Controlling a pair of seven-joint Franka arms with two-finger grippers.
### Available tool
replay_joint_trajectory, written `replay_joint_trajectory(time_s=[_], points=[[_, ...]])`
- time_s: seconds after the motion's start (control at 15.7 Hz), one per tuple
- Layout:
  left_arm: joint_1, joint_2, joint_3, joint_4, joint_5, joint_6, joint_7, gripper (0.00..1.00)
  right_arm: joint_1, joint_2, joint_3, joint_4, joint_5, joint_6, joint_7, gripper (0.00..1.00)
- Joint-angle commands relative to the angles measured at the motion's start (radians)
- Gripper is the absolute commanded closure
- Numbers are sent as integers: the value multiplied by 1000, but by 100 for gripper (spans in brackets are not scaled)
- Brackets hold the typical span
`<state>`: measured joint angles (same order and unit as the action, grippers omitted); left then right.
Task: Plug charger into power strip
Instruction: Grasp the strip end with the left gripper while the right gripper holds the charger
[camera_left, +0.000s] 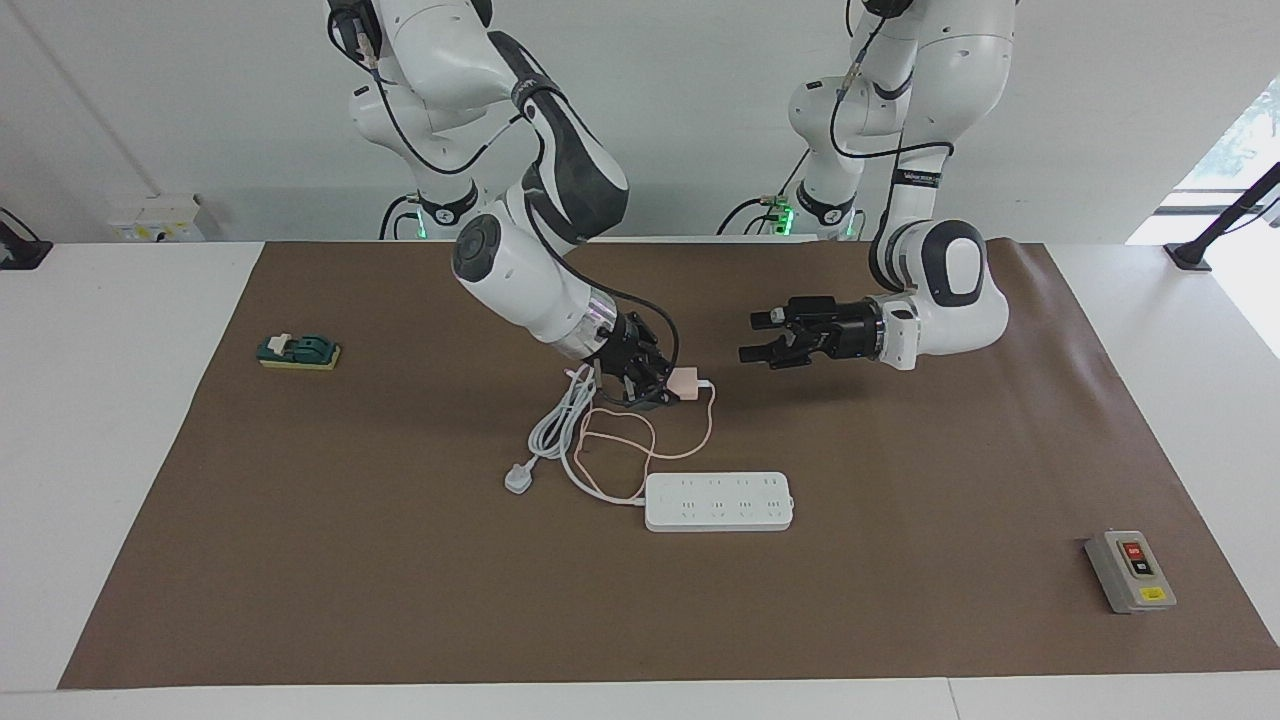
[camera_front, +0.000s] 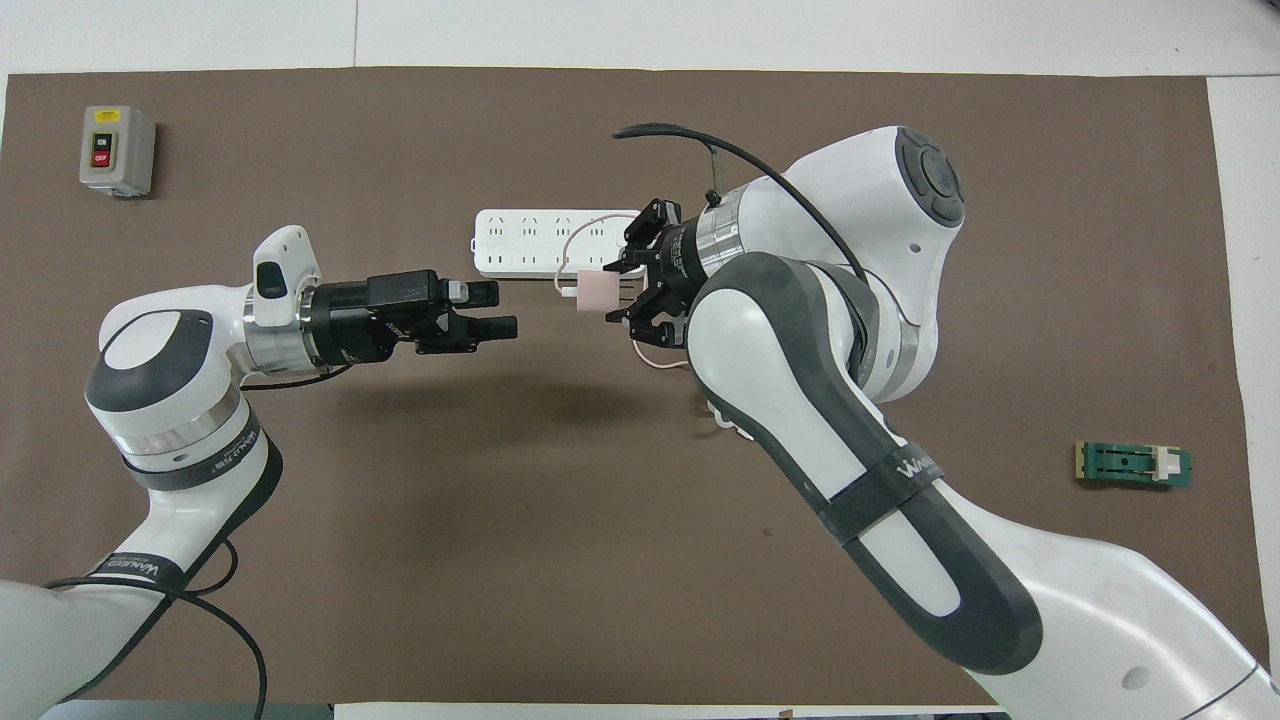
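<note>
The small pale-pink charger (camera_left: 686, 381) (camera_front: 597, 291) hangs in the air with my right gripper (camera_left: 666, 386) (camera_front: 624, 295) shut on it. Its thin pink cable (camera_left: 640, 440) loops down onto the mat. The long white power strip (camera_left: 720, 501) (camera_front: 530, 243) lies flat on the brown mat, farther from the robots than the charger's spot. My left gripper (camera_left: 754, 336) (camera_front: 498, 308) is open and empty. It hovers level over the mat, pointing at the charger with a short gap between them.
The strip's thick white cord (camera_left: 555, 425) lies bundled under the right gripper, ending in a white plug (camera_left: 518, 479). A grey button box (camera_left: 1130, 570) (camera_front: 117, 150) sits at the left arm's end. A green block (camera_left: 298, 351) (camera_front: 1133, 465) lies at the right arm's end.
</note>
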<state>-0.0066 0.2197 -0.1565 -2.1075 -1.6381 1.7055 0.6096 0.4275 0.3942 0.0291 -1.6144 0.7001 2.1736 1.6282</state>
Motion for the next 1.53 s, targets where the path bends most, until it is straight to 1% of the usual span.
replay_joint_trajectory(time_s=[0.0, 0.13, 0.26, 0.38, 0.57, 0.77, 1.02, 1.28, 1.47], points=[[-39, 79, 11, 69, -12, -15, 4, 0, 25, 11, -1, -15, 27, 41, -4, 100], [-38, 96, 11, 93, -12, -14, 38, 0, 25, 11, -1, -15, 27, 37, -4, 100], [-41, 128, 9, 115, -12, -18, 112, 0, 27, 9, -1, -18, 27, 38, -4, 100], [-42, 202, 11, 176, -12, -35, 234, 0, 27, 9, -1, -16, 27, 38, -4, 100], [-33, 207, 15, 188, 41, -44, 240, 0, 27, 9, -1, -18, 27, 40, -5, 100], [-33, 207, 17, 187, 61, -43, 239, 0, 27, 9, -1, -18, 27, 40, -5, 100], [-50, 208, 14, 188, 55, -24, 190, 0, 27, 9, -1, -18, 27, 40, -5, 100], [-53, 211, 9, 190, 43, 0, 182, 0, 27, 9, -1, -18, 29, 40, -5, 100], [-90, 213, 9, 181, 3, 40, 188, 0, 28, 9, -1, -18, 41, 42, -5, 100]])
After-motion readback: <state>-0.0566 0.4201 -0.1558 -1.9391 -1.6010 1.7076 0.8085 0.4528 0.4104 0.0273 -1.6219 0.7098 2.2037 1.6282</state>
